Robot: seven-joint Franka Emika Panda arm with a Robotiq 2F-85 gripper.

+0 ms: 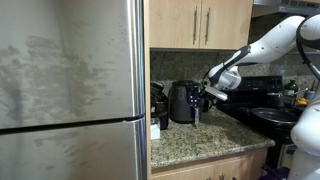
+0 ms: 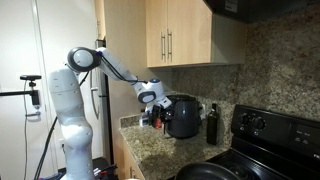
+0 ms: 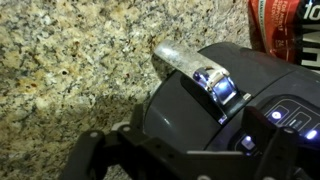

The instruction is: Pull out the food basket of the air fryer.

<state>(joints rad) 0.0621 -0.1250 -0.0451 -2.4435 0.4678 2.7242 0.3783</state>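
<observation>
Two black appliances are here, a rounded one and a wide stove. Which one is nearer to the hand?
The rounded, glossy air fryer: the hand is right beside it, whereas the stove stands farther off, past a dark bottle.
</observation>
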